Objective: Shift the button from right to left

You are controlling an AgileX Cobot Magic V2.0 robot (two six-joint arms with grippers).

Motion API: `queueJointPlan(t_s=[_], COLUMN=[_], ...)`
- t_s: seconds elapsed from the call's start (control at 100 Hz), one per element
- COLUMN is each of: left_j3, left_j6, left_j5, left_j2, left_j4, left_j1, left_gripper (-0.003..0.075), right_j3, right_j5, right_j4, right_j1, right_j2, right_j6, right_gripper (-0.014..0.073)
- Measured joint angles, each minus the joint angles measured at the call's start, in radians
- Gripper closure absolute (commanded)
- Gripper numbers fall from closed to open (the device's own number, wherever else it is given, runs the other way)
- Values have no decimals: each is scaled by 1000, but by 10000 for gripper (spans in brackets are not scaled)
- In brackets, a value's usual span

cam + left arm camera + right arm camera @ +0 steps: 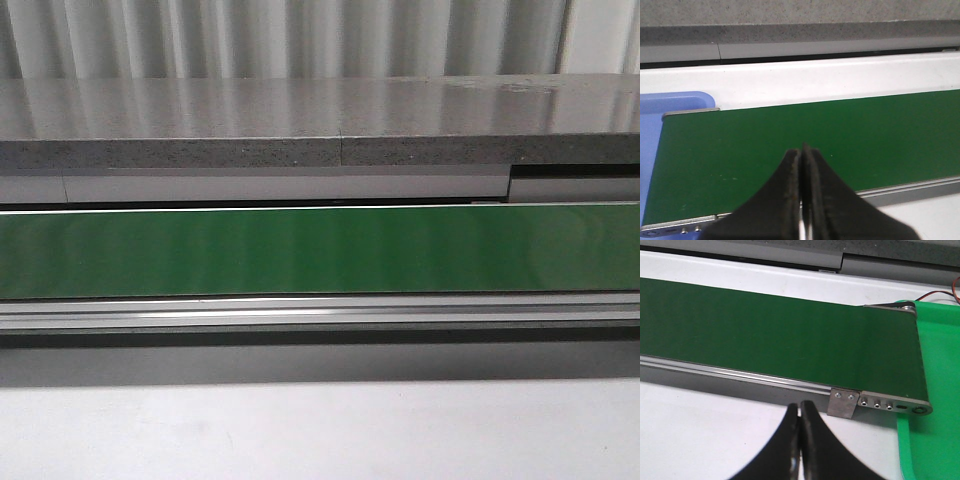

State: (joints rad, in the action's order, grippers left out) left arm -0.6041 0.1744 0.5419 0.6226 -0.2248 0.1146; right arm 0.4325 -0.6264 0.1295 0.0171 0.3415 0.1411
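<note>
The button appears in none of the three views; its position cannot be determined.

One green conveyor belt [320, 250] runs across the front view, with one aluminium side rail [320, 314] along its near edge and one grey speckled counter [300, 120] behind it.

Two grippers are visible, one per wrist view. The left gripper [802, 152] has its fingers pressed together with nothing between them, above the belt near its end. The right gripper [800, 407] is likewise pressed together and holds nothing, above the white tabletop [700, 425] just beside the rail.

Containers: one blue tray [660, 107] at the belt's left end and one green tray [940, 365] at its right end. No contents are visible in the portions shown.
</note>
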Motion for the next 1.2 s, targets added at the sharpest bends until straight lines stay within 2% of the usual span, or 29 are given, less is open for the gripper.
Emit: queueJointPlan(t_s=[0.2, 0.44, 0.58, 0.64, 0.88, 1.05, 1.2], left_j3=[61, 148, 227, 263, 402, 519, 603], left_j6=[-2, -2, -9, -54, -134, -139, -139], left_j5=[-15, -94, -198, -231, -269, -332, -348], left_j2=[-100, -210, -283, -317, -484, -607, -629], left_j4=[23, 37, 75, 115, 210, 230, 232], left_j1=[0, 0, -9, -26, -97, -107, -107], left_gripper=[740, 740, 740, 740, 740, 740, 740], right_j3=[0, 0, 0, 0, 0, 0, -1], right_j5=[0, 0, 0, 0, 0, 0, 0], right_j4=[0, 0, 0, 0, 0, 0, 0], right_j1=[0, 0, 0, 0, 0, 0, 0], right_j2=[0, 0, 0, 0, 0, 0, -1], right_j6=[0, 0, 0, 0, 0, 0, 0], right_gripper=[660, 660, 660, 660, 660, 660, 660])
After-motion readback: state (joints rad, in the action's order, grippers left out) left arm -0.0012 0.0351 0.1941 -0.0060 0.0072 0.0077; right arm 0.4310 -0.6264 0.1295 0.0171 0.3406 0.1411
